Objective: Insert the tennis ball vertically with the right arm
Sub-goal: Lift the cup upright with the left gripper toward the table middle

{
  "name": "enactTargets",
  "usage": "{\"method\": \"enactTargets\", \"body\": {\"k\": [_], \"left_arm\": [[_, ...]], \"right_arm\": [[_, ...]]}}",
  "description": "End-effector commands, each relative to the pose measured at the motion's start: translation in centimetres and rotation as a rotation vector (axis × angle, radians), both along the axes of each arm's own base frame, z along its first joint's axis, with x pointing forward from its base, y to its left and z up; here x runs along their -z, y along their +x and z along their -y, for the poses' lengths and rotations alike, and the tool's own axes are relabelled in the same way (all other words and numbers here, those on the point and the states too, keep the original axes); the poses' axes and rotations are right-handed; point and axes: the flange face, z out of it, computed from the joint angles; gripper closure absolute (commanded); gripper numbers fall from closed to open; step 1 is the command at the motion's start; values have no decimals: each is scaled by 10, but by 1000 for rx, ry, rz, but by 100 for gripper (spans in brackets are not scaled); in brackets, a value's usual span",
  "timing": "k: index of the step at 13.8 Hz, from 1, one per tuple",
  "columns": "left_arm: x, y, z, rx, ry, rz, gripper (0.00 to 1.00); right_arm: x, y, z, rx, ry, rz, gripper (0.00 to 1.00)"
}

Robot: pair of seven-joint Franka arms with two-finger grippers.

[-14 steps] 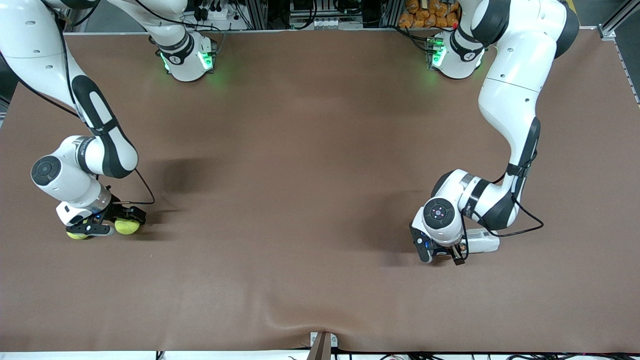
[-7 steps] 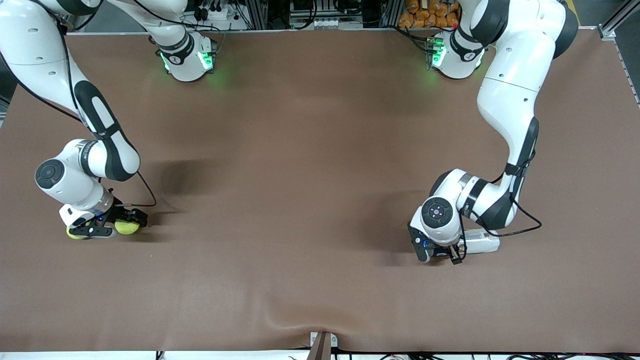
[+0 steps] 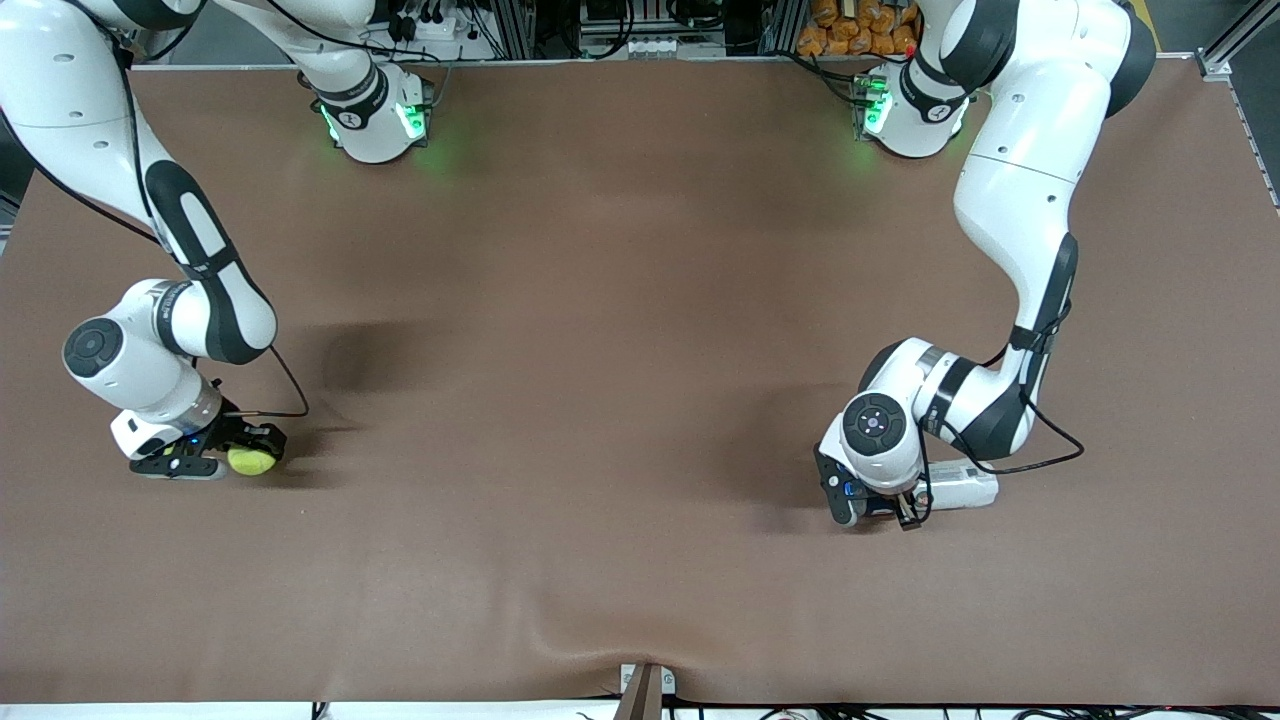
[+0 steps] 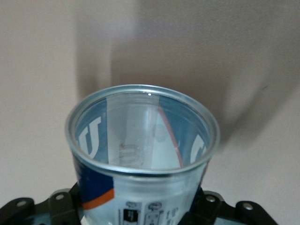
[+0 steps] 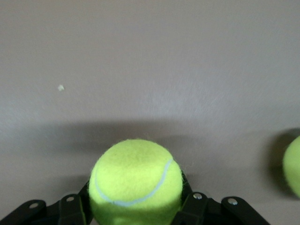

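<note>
- Risk sits mostly in the lift ahead, we judge: the right claw (image 5: pixel 136 208) has closed on a ball (image 5: pixel 136 178) low at the right arm's end of the bench (image 3: pixel 600 350), its fingers pressed to the ball's two sides.
- We see the ball gripped near its lower half in the right wrist view; fuzzy felt and a round shape could let it squirt out if the hold is shallow.
- A second ball (image 3: pixel 251 460) lies just beside the claw on the bench, showing in the right wrist view; a sideways drift on the way up could knock it rolling.
- At the left arm's end, the left claw (image 4: pixel 140 218) is around a clear can (image 4: pixel 140 140) near its open mouth, which faces the wrist camera; we cannot tell whether that claw has fully clamped it.
- The can lies on its side on the bench in the front view, so it must be stood up before any vertical drop; thin walls may buckle or slip under a hard squeeze.
- If the mouth ends up tilted or off-centre under the ball, we expect the ball to catch on the rim and bounce away.
</note>
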Motion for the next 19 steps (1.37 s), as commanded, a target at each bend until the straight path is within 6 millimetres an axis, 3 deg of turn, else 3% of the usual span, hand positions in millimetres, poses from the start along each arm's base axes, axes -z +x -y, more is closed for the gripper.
{"method": "enactTargets", "body": {"k": [1,4,8,11,16,19], "left_arm": [[-37,3,7,21,-26,20,19],[-63,-1,24,0,-106,12,18],[-73,-3,28,-96,-296,-62,17],[-98,-1,28,-137,-424,-82,17],[-169,-15,71,-104,-552,-38,17],[-191,-24,108,-106,-669,-12,17]], "right_arm": [[-56,-3,-2,-8,2,-16,72],[-121,-13,-9,-17,2,-68,72],[-203,-36,-25,-34,-1,-118,72],[-277,-49,-36,-36,9,-165,72],[-397,-64,-34,-23,62,-250,72],[-427,-67,-39,-33,60,-229,72]]}}
